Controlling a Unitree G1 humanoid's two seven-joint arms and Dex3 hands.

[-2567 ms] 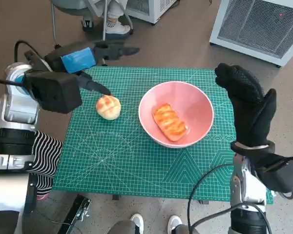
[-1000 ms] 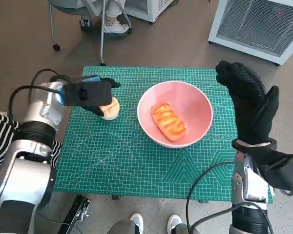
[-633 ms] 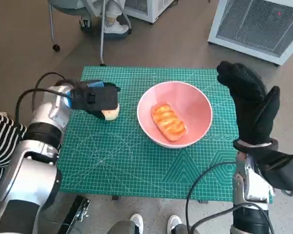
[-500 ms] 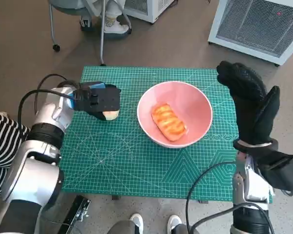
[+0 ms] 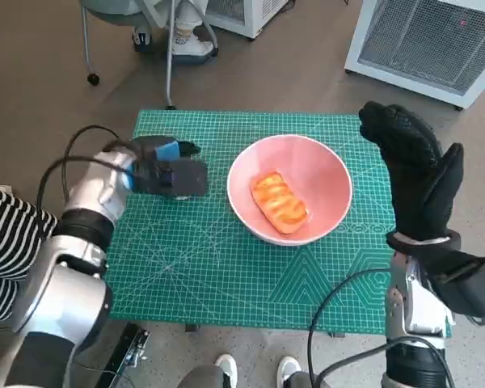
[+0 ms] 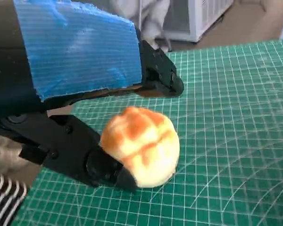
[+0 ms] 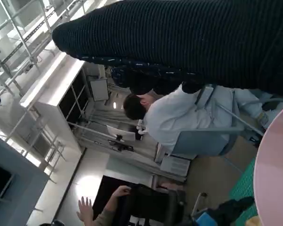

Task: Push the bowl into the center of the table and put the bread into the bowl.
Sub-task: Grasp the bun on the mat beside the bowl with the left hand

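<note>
From the head view you can't see the round bun at all, the left hand (image 5: 171,172) sits right over it on the green mat (image 5: 226,267). The left wrist view shows the bun (image 6: 141,146) best: it's resting on the mat, with black fingers (image 6: 85,160) on either side of it. One lower finger touches its side, an upper one reaches past its top. Can't really tell if the upper one is touching, so whether the bun is properly gripped or just caged is unclear to me.

The pink bowl (image 5: 290,188) is on the counter a bit right of the middle of the mat, just beside the left hand. There's already a long glazed bread (image 5: 280,201) lying inside it. In the right wrist view only a sliver of the bowl's pink rim shows at the edge.

The right hand (image 5: 416,178) is held upright off the right side of the bowl, near its rim, not touching anything, holding nothing, fingers apart from the thumb. Its own wrist cam mostly gets a dark glove band across the top, and behind that a person (image 7: 179,117) in a pale top on a chair.

A striped sleeve (image 5: 8,242) pokes in at the left edge of the head view, cut off. Shoes (image 5: 226,368) show at the bottom edge.
</note>
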